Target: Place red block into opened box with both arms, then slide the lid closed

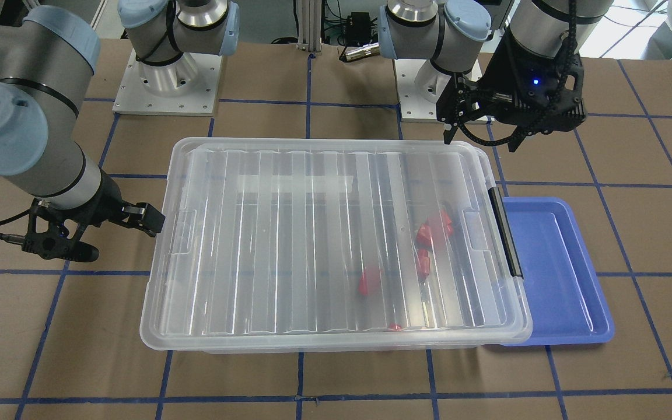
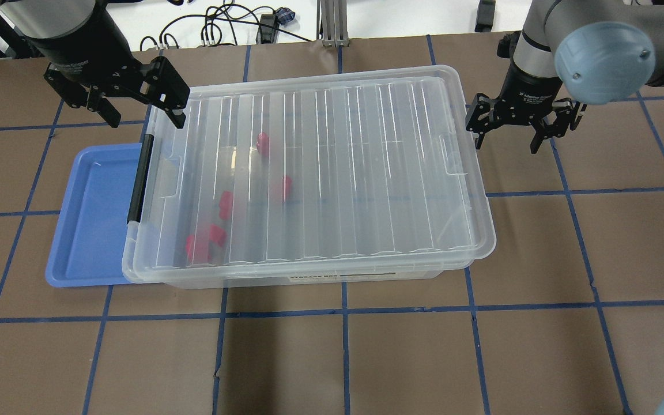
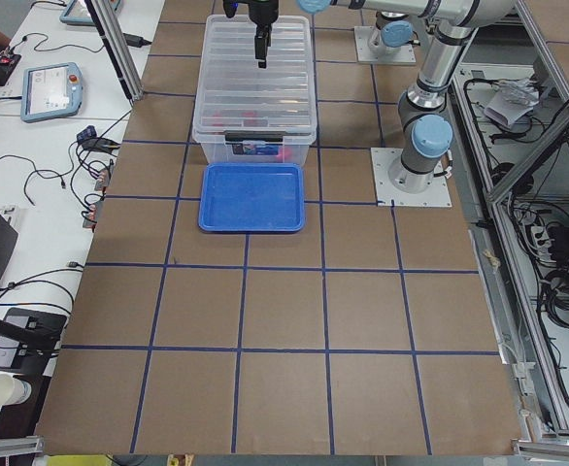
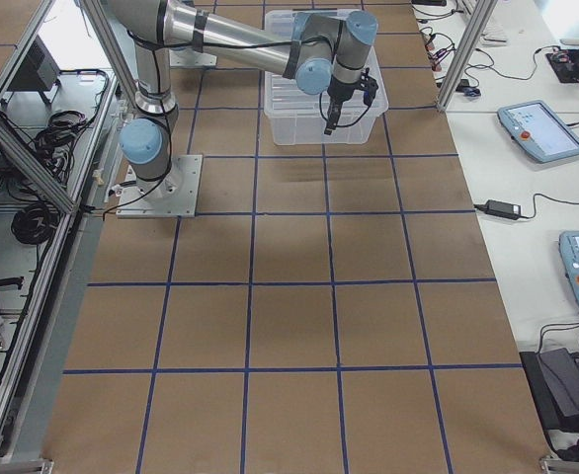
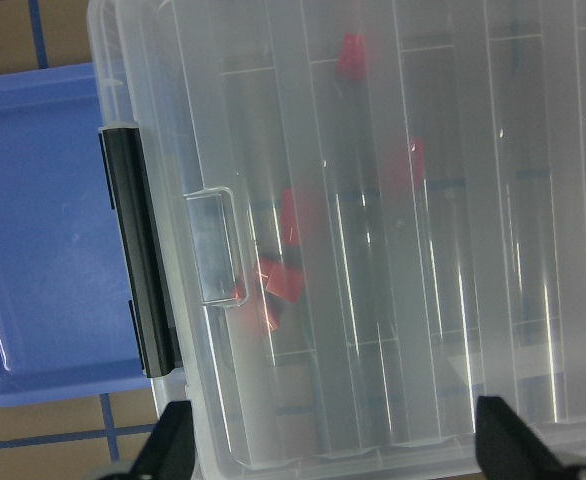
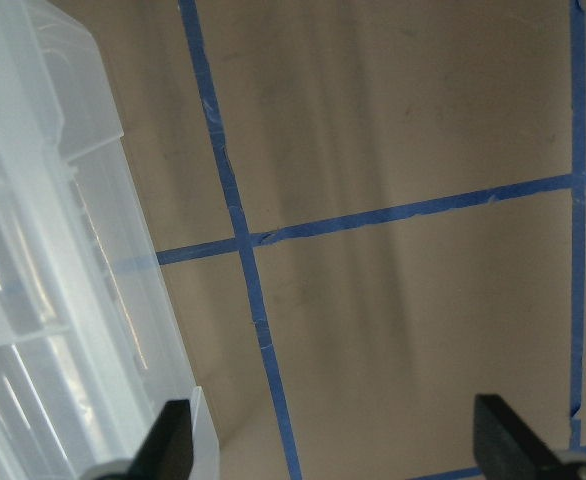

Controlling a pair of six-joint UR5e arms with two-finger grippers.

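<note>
Red block (image 2: pixel 285 187) sits inside box (image 2: pixel 309 279), under lid (image 2: pixel 355 173), which looks to overhang the right end. Left gripper (image 2: pixel 143 115) and right gripper (image 2: pixel 508 138) both hover spread wide, empty. Right should nudge lid squarely toward black bar (image 2: pixel 139 178), gently.

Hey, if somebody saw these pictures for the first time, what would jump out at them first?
The big clear box in the middle of the table, its ribbed lid lying over it and several red blocks showing through near one short end. Next, the blue tray beside that end. The left end effector hangs open by the tray, the right end effector open at the opposite end.
</note>
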